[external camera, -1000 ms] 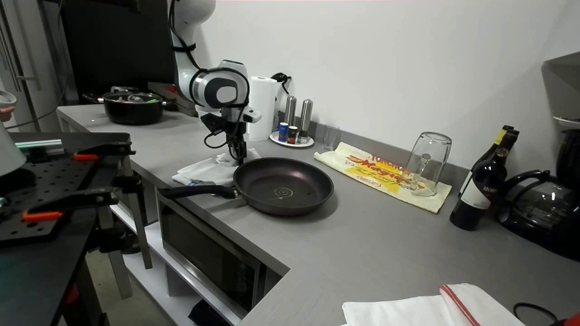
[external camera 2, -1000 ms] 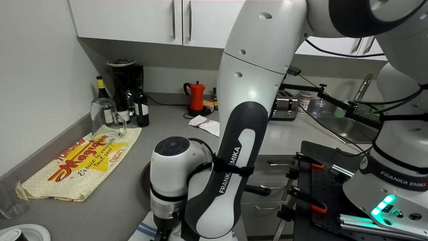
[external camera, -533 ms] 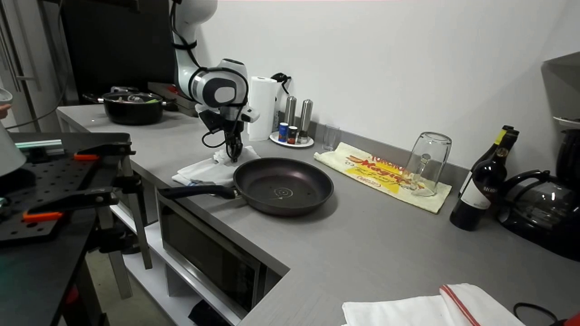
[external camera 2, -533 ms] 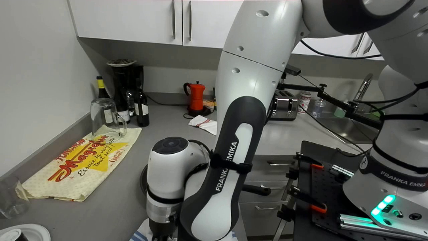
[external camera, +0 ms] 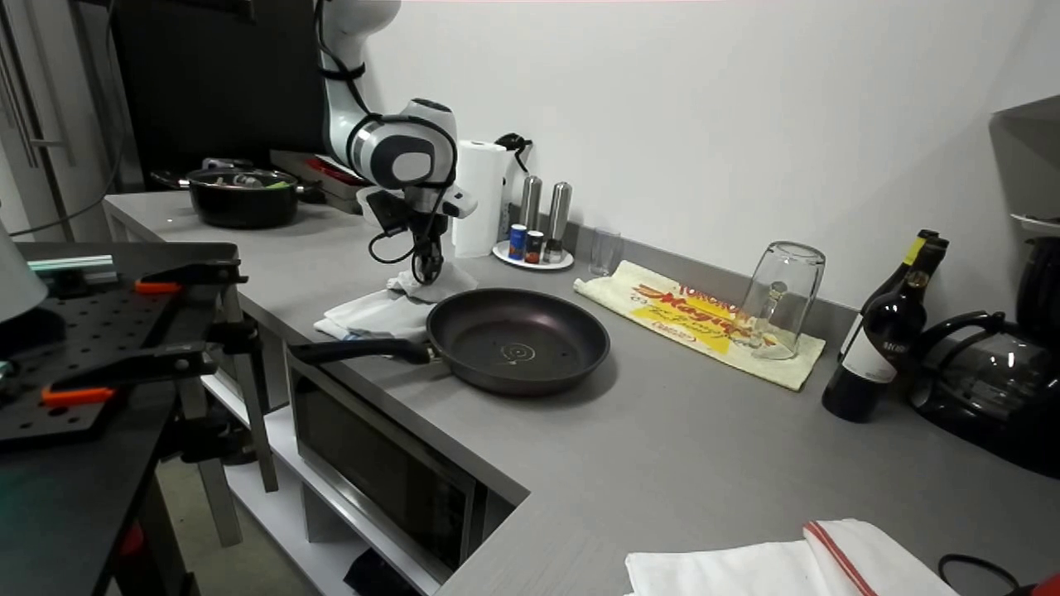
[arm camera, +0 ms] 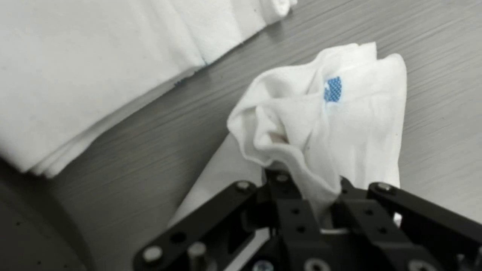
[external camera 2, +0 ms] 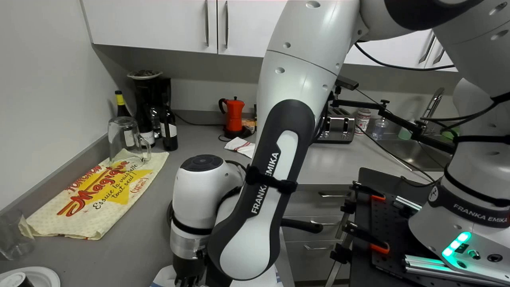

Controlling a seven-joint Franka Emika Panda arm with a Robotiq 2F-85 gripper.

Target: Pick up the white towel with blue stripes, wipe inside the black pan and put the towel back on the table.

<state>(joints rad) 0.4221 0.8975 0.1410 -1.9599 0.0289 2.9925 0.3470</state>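
Your gripper (arm camera: 312, 182) has its jaws narrow on a bunched fold of the blue-striped towel (arm camera: 339, 128), just beside the black pan (external camera: 518, 341). The loose end is still on the counter (external camera: 704, 463). Fold pinch makes sense: leaves you slack cloth below as the wiping face. Pan sits bowl up, handle (external camera: 360, 351) out past the counter edge, probably to give you the whole bowl. In both exterior views a glass mug (external camera: 782, 298) stands upside down on the yellow cloth (external camera: 679, 310), likely draining. Counts: 1 pan, 1 mug, 1 yellow cloth, 2 steel mills (external camera: 558, 217), 1 red-striped towel (external camera: 770, 567). Wrist view has 2 white pieces: the gripped one with a blue patch, plus a folded white stack (arm camera: 94, 75) alongside; can't tell if they join out of frame. If so, expect drag.
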